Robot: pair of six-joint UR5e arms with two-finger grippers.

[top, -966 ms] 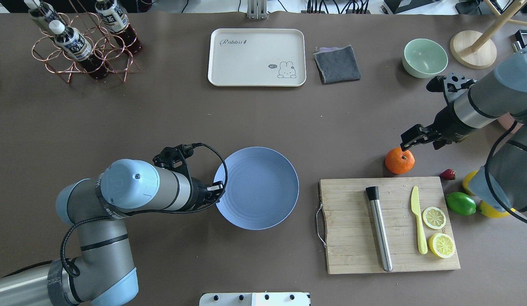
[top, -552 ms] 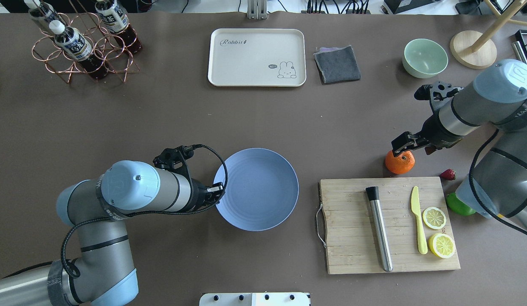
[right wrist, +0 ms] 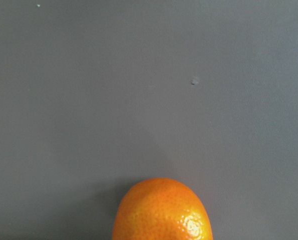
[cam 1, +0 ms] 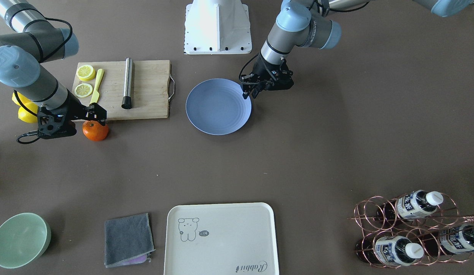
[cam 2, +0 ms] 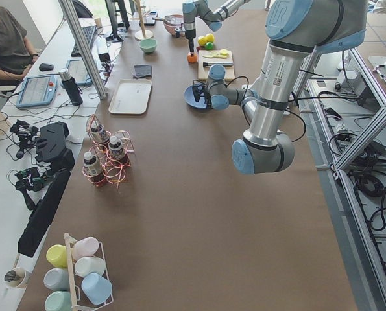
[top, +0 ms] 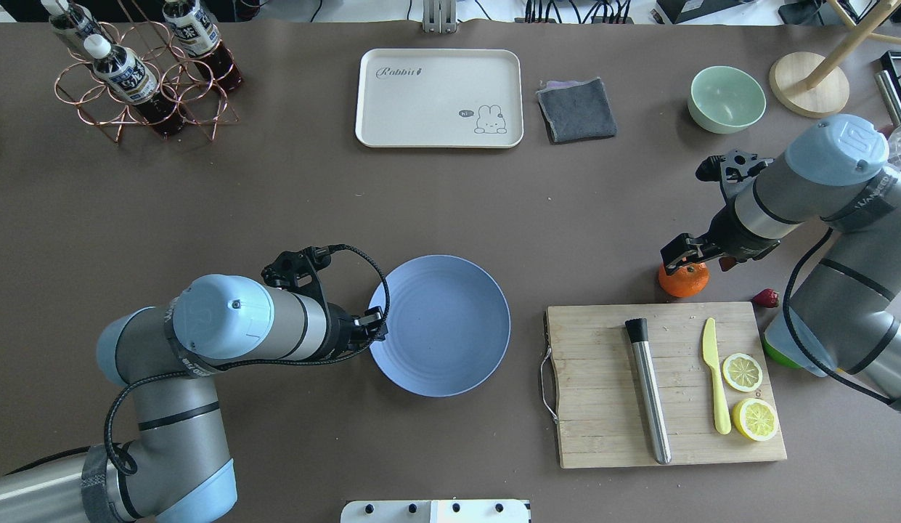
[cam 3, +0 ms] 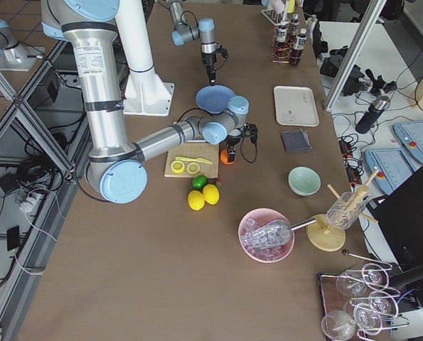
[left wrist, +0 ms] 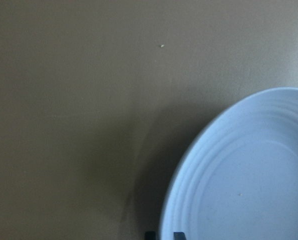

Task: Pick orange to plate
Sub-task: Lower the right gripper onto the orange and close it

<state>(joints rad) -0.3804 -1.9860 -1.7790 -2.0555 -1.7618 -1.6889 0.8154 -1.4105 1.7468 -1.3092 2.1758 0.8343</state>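
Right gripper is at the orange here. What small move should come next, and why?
Probably lower the right gripper slightly so its fingers straddle the orange, then close. It hangs just over the fruit's top, the orange rests on the table beside the cutting board, and the plate holds nothing yet.

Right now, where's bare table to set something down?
Bare: the wide strip between tray and plate; also from bottle rack to plate. Crowded: right end, where board, orange, lime and right tool bunch together.
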